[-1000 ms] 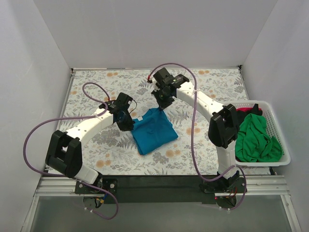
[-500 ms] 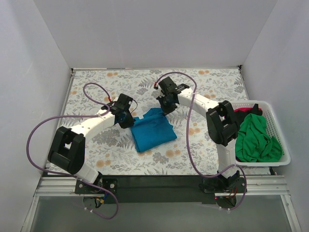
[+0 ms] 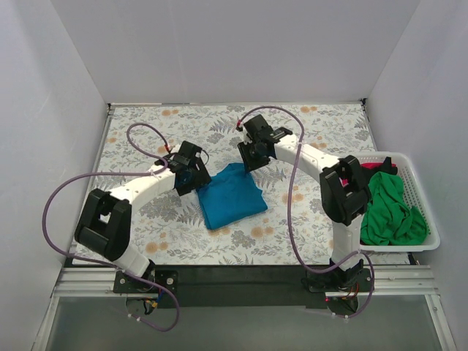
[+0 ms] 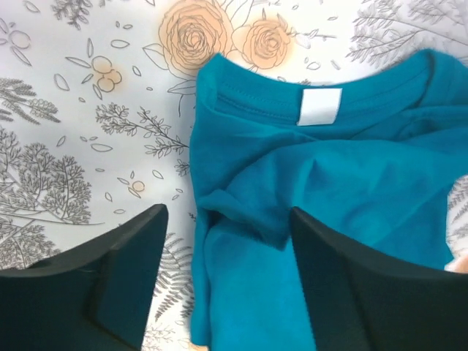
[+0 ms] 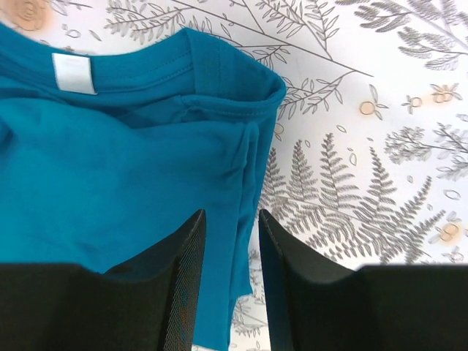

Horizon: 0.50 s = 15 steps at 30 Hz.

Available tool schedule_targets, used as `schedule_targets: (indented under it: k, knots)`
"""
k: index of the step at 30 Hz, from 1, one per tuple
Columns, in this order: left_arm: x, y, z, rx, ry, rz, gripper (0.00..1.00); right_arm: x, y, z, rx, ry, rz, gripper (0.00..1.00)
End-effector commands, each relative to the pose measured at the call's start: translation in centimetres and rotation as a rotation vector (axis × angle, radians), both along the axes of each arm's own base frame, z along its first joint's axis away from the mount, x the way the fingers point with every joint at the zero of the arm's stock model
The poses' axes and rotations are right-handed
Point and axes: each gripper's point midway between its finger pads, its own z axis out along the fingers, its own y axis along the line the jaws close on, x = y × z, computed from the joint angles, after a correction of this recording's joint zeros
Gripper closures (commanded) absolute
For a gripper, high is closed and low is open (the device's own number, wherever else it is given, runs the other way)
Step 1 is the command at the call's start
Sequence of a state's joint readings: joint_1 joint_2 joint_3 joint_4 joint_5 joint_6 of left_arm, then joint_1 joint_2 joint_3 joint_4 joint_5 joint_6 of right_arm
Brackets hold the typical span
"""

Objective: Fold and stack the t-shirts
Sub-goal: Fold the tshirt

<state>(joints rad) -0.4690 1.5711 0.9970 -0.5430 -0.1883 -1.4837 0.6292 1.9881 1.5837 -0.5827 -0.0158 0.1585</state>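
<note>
Folded teal-blue t-shirt (image 3: 232, 196), slightly rumpled, white label (image 4: 319, 107) showing at its collar, lies on the floral table (image 3: 322, 124) between both pincers; left gripper (image 4: 225, 227) gapes wide over one collar corner; right gripper (image 5: 231, 227) stands narrowly parted over the other.

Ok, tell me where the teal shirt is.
Top view: the teal shirt lies folded in the middle of the table, between the left gripper and the right gripper, well left of the basket.
</note>
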Motion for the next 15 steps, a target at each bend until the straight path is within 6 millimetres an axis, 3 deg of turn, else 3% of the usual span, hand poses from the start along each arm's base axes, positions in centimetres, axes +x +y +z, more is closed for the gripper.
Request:
schedule_targets:
  k: [1, 3, 5, 7, 9, 10, 11, 13, 15]
  knots:
    - [1.7, 0.6, 5.5, -0.011, -0.179, 0.000, 0.26, 0.6, 0.3, 5.5, 0.090, -0.125, -0.001, 0.58]
    - [1.3, 0.6, 7.5, -0.036, -0.231, -0.015, 0.22, -0.5, 1.5, 6.7, 0.184, -0.121, 0.088, 0.58]
    - [0.5, 0.0, 8.0, -0.068, -0.237, -0.052, 0.22, -1.6, 2.5, 7.4, 0.255, -0.110, 0.159, 0.58]
    - [-0.1, -0.8, 8.7, -0.108, -0.254, -0.095, 0.28, -2.8, 3.9, 7.5, 0.348, -0.079, 0.237, 0.58]
    - [-0.9, -2.3, 8.1, -0.169, -0.250, -0.172, 0.38, -3.2, 4.8, 7.2, 0.405, -0.051, 0.278, 0.58]
    - [-1.0, -2.7, 7.9, -0.188, -0.250, -0.188, 0.51, -3.8, 5.7, 7.4, 0.467, -0.031, 0.320, 0.58]
    - [-1.3, -3.0, 7.0, -0.195, -0.233, -0.203, 0.57, -3.9, 6.1, 6.6, 0.488, -0.005, 0.336, 0.58]
    - [-0.9, -3.5, 6.2, -0.211, -0.236, -0.215, 0.70, -4.4, 7.5, 6.7, 0.581, 0.028, 0.398, 0.58]
    - [0.2, -3.6, 4.9, -0.199, -0.229, -0.203, 0.77, -4.5, 8.0, 5.6, 0.635, 0.079, 0.423, 0.58]
